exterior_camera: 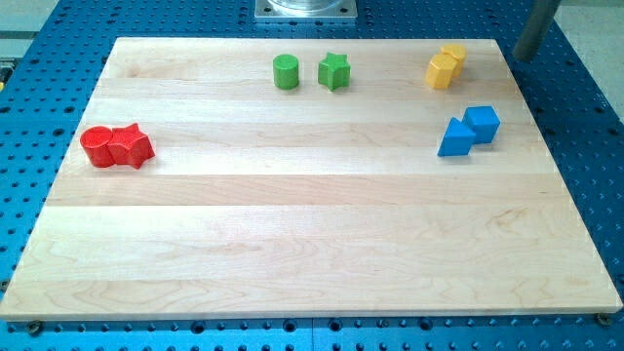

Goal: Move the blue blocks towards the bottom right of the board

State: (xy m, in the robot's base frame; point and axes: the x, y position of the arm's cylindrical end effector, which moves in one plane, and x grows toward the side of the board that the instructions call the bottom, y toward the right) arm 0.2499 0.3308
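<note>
**Blue blocks sit at the board's far right**

The pale wooden board lies on a blue perforated table. My tip, a bare rod, stands off the board's far right corner, apart from every block. The blue cube touches the blue triangular block. Far side: yellow blocks, green star, green cylinder. Left: red blocks.

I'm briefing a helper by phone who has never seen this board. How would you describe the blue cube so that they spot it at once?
Start at the wooden board and go to its right edge, about a third of the way down from the view's top, below the yellow blocks. Two blue blocks touch there. The blue cube is the right one, boxy and flat-topped, while its left neighbour, the blue wedge-like block, is slanted.
</note>
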